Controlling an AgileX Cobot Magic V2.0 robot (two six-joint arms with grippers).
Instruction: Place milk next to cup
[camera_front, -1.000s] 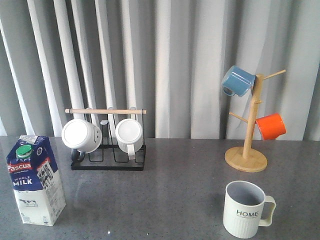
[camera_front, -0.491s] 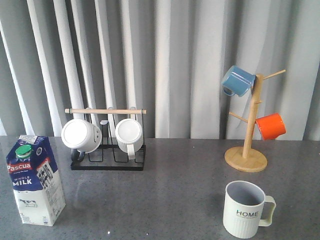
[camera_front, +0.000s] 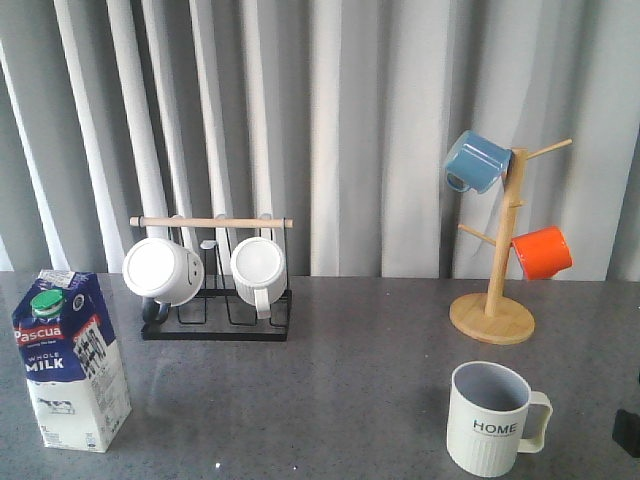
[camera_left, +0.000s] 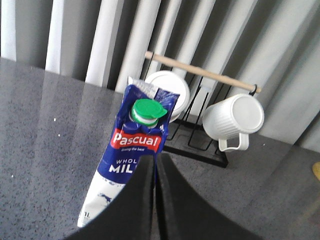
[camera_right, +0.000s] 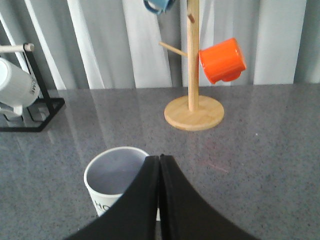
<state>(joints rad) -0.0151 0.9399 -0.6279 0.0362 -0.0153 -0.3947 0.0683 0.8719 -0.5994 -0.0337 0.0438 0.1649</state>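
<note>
The left hand (camera_left: 155, 200) has its two dark fingers pressed together with only a thin seam between them, and nothing is gripped; it hangs above the table, in front of the milk. The right hand (camera_right: 159, 200) is likewise closed tight on nothing, its fingers meeting just in front of the cup's rim in its wrist view. In the front view only a dark sliver shows at the right edge, low down, beside the cup.

Nearest on the grey speckled table (camera_front: 340, 400), the milk (camera_front: 70, 360) stands upright at the far left, green cap up, the red band and "WHOLE MILK" text facing forward. The cup (camera_front: 490, 418) stands upright at the right front, its "HOME" lettering forward and its squared handle pointing right. The two are well apart, with bare table between them.

Farther back, behind and to the right of the milk, a black wire rack (camera_front: 215, 312) with a wooden rod holds two white mugs (camera_front: 163, 271) on their sides. Behind the cup, a wooden mug tree (camera_front: 492, 310) carries a blue mug (camera_front: 476, 162) high on the left and an orange mug (camera_front: 541, 252) lower on the right. Grey and white curtains (camera_front: 350, 120) hang at the back.
</note>
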